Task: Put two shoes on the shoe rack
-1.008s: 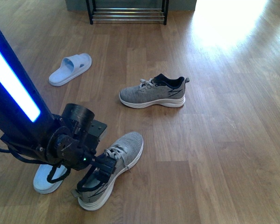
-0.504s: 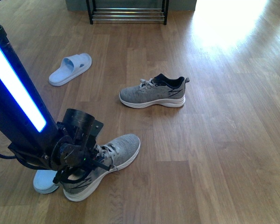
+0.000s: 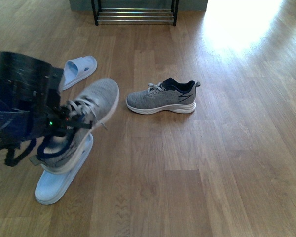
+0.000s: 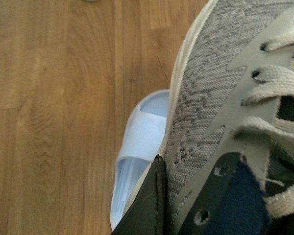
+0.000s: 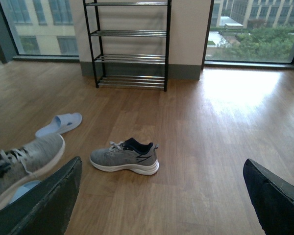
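My left gripper (image 3: pixel 54 127) is shut on a grey sneaker (image 3: pixel 84 116) at its navy collar and holds it off the floor, toe tilted up. In the left wrist view the sneaker's knit side and laces (image 4: pixel 215 93) fill the right half of the frame, with one dark finger (image 4: pixel 149 203) against its sole edge. The second grey sneaker (image 3: pixel 161 97) lies on the floor mid-room, also in the right wrist view (image 5: pixel 125 156). The black shoe rack (image 5: pixel 132 44) stands against the far wall; only its lowest tier (image 3: pixel 135 16) shows in front. My right gripper (image 5: pixel 166 196) is open over bare floor.
One pale blue slide (image 3: pixel 59 180) lies on the floor under the lifted sneaker. Another slide (image 3: pixel 78 70) lies farther off to the left, toward the rack. Wooden flooring (image 3: pixel 227 148) stretches between the shoes and the rack, and large windows flank the rack.
The left arm has lifted the grey sneaker off the floor and swung it up and leftward. The slide beneath it now shows more fully. The other sneaker stayed put.
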